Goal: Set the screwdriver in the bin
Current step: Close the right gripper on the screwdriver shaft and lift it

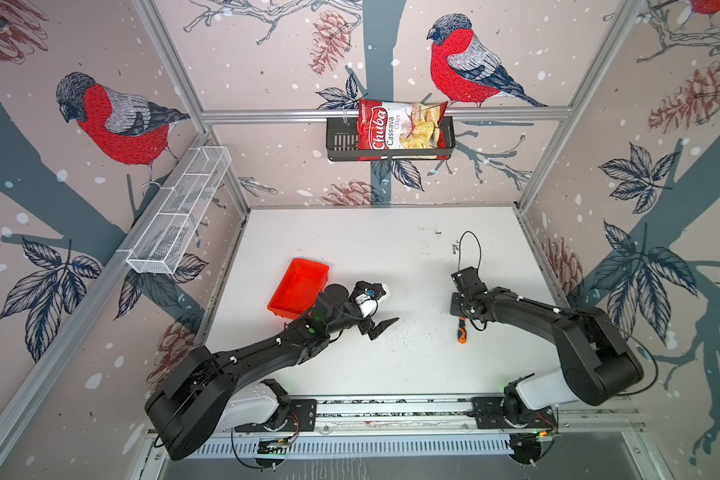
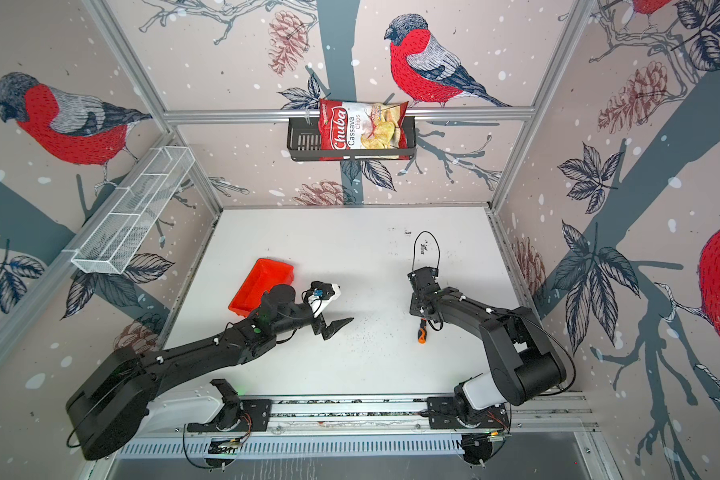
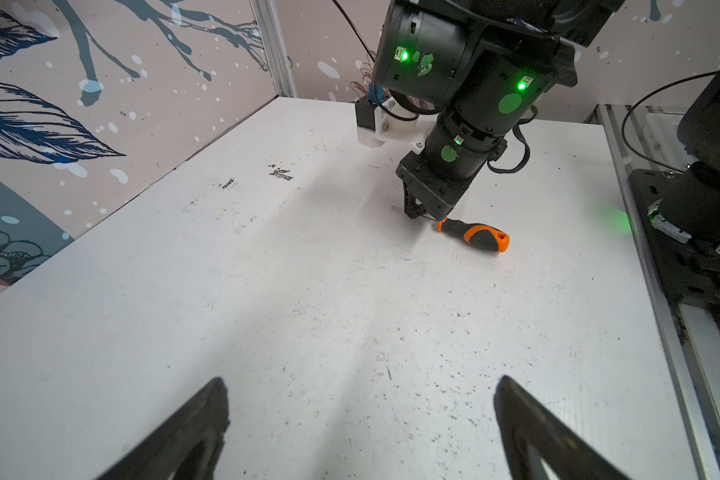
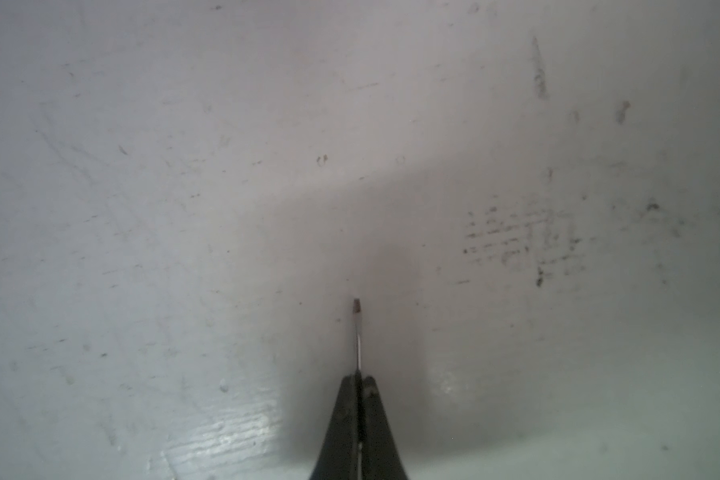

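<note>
In both top views the right arm bends down over the worktop (image 1: 391,249), wrist vertical above the screwdriver (image 1: 461,330), which lies right of centre, well apart from the bin (image 1: 298,286) at left. The left arm reaches low beside the bin. Left wrist view: left claw (image 3: 362,419) jaws wide apart, nothing between. Right wrist view: right claw (image 4: 360,380) clamped together on the screwdriver's shaft, tip protruding.

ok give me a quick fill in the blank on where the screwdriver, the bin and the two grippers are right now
1. The right gripper is shut on the screwdriver's thin metal ____.
2. The left gripper's jaws stand ____.
3. The red-orange bin holds ____.
4. The chips bag sits in the black wall ____.

Missing words: shaft; open; nothing; basket
</note>
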Robot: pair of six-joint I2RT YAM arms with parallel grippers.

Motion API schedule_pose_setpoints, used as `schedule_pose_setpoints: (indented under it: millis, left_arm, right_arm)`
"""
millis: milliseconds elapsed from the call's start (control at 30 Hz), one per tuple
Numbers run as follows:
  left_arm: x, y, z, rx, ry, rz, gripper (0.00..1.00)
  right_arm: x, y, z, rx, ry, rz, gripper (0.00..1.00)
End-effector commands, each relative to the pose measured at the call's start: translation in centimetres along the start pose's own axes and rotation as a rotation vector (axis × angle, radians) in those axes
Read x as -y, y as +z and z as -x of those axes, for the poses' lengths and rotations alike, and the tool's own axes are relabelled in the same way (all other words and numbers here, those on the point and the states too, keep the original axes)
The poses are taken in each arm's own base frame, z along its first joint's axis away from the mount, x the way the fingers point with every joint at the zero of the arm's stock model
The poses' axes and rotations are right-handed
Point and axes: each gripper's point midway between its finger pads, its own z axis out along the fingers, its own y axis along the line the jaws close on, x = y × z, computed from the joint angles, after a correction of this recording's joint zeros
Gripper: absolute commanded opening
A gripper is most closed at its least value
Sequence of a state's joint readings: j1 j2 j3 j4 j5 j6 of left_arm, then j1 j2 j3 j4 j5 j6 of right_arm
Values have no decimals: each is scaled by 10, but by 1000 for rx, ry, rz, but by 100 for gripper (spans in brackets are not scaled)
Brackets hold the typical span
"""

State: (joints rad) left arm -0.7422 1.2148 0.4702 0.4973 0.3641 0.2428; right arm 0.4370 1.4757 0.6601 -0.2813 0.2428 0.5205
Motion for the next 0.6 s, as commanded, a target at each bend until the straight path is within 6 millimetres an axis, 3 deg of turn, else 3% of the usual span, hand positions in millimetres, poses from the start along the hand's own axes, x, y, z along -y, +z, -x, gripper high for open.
schedule_pose_setpoints:
  millis: [0, 333, 500, 567]
  left_arm:
    - [-2, 1, 11, 39, 15, 4, 98]
    - [-8, 8, 17, 60, -65, 14, 98]
    - [-18, 17, 26, 82, -111, 41, 98]
    - [-24, 22, 34, 101, -151, 55, 98]
  right_arm:
    - [11, -3, -7, -32, -17, -43, 0]
    - [3, -19, 18, 84, 24, 28, 0]
    - [-2, -42, 38, 205, 82, 106, 0]
    - [-4, -61, 51, 290, 106, 155, 0]
